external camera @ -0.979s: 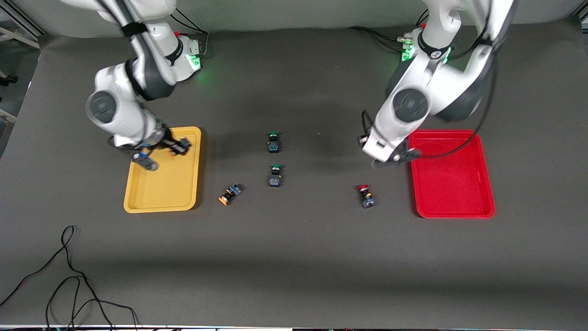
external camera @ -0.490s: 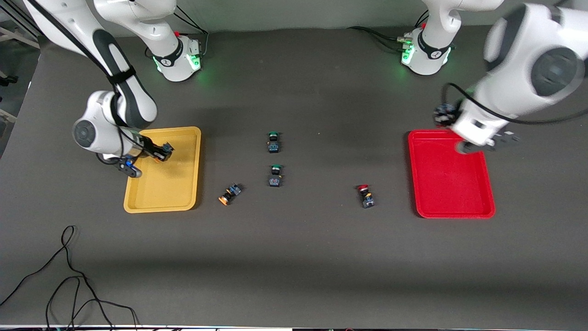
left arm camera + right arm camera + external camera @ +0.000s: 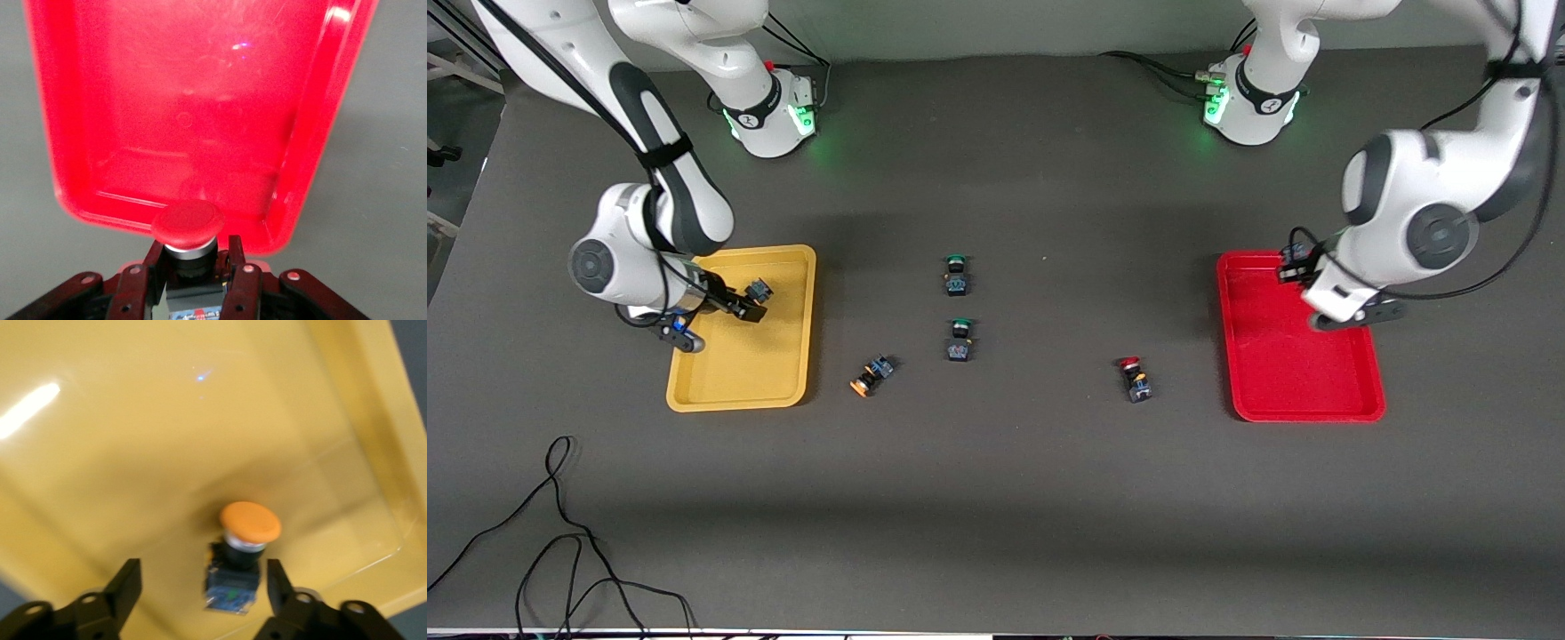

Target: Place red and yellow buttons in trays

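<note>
My left pincer over shallow red plastic tray, clamped on red-capped push-button switch; lower first, release gently so it does not roll; my right pincer spread wide over yellow plastic tray; orange-capped switch lies in it, fingers apart from body; lift straight.

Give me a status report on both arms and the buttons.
Right gripper open over yellow tray, yellow button dropped in it. Left gripper shut on red button over red tray. Nothing in the way.
</note>
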### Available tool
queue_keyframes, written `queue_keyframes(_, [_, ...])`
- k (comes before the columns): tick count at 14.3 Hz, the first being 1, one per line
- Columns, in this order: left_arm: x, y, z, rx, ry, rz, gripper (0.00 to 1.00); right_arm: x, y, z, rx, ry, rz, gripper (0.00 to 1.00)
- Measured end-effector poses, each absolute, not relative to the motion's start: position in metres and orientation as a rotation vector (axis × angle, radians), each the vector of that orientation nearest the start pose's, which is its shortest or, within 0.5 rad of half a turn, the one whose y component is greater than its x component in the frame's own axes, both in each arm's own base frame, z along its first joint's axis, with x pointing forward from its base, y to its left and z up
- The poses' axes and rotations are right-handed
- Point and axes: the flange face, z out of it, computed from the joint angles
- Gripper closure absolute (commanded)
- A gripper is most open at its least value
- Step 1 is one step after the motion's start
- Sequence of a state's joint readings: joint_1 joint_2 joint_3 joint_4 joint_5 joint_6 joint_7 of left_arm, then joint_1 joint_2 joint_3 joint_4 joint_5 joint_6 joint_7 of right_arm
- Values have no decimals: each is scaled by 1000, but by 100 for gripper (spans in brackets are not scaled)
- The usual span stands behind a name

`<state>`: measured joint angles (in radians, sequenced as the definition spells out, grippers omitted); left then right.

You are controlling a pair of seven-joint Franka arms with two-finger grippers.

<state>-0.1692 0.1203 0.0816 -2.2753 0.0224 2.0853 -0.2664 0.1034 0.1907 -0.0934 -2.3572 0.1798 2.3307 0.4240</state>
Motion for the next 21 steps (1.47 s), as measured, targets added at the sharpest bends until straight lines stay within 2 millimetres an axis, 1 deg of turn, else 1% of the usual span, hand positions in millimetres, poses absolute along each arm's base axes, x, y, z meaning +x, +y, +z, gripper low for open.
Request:
queue_keyframes(1, [491, -40, 258, -3013, -253, 456, 100, 502, 18, 258, -2946, 821, 324, 0])
queue_keyframes(2, [491, -37, 238, -3013, -256, 450, 100, 518, 35, 284, -2934, 822, 289, 0])
queue_keyframes(3, [490, -33, 220, -3015, -253, 444, 100, 534, 58, 307, -2920, 836, 252, 0])
queue_keyframes(4, [488, -30, 207, -3015, -252, 444, 93, 548, 85, 324, -2907, 845, 222, 0])
queue_keyframes(5, [486, -28, 199, -3013, -251, 451, 71, 560, 114, 331, -2895, 848, 207, 0])
queue_keyframes(6, [485, -28, 196, -3011, -250, 459, 24, 570, 145, 329, -2882, 858, 216, 0])
queue_keyframes(7, [485, -28, 195, -3011, -248, 460, 1, 578, 175, 318, -2867, 878, 243, 0])
queue_keyframes(8, [485, -28, 196, -3011, -247, 460, 1, 584, 200, 302, -2856, 910, 275, 0])
queue_keyframes(9, [486, -28, 200, -3011, -246, 461, 1, 590, 219, 283, -2852, 938, 301, 0])
queue_keyframes(10, [487, -29, 207, -3011, -245, 469, 1, 595, 230, 262, -2855, 951, 322, 0])
queue_keyframes(11, [491, -30, 222, -3009, -244, 482, 1, 598, 234, 240, -2867, 951, 328, 0])
queue_keyframes(12, [496, -32, 244, -3007, -242, 498, 1, 599, 236, 218, -2885, 943, 332, 0])
queue_keyframes(13, [503, -35, 274, -3007, -239, 510, 1, 598, 237, 195, -2900, 945, 334, 11])
queue_keyframes(14, [512, -39, 311, -3010, -239, 524, 1, 596, 237, 177, -2906, 959, 339, 41])
queue_keyframes(15, [521, -45, 355, -3024, -241, 533, 1, 595, 236, 164, -2907, 968, 344, 76])
queue_keyframes(16, [530, -56, 400, -3048, -232, 534, 1, 596, 235, 159, -2906, 977, 351, 100])
queue_keyframes(17, [538, -69, 439, -3068, -205, 521, 1, 600, 234, 162, -2900, 985, 343, 100])
queue_keyframes(18, [545, -84, 472, -3084, -168, 493, 1, 604, 233, 166, -2893, 991, 331, 100])
queue_keyframes(19, [553, -102, 497, -3097, -137, 456, 1, 608, 230, 170, -2886, 999, 320, 100])
queue_keyframes(20, [561, -121, 512, -3108, -132, 416, 1, 612, 224, 173, -2880, 1013, 319, 100])
queue_keyframes(21, [570, -140, 517, -3113, -146, 395, 1, 615, 217, 177, -2881, 1025, 338, 100])
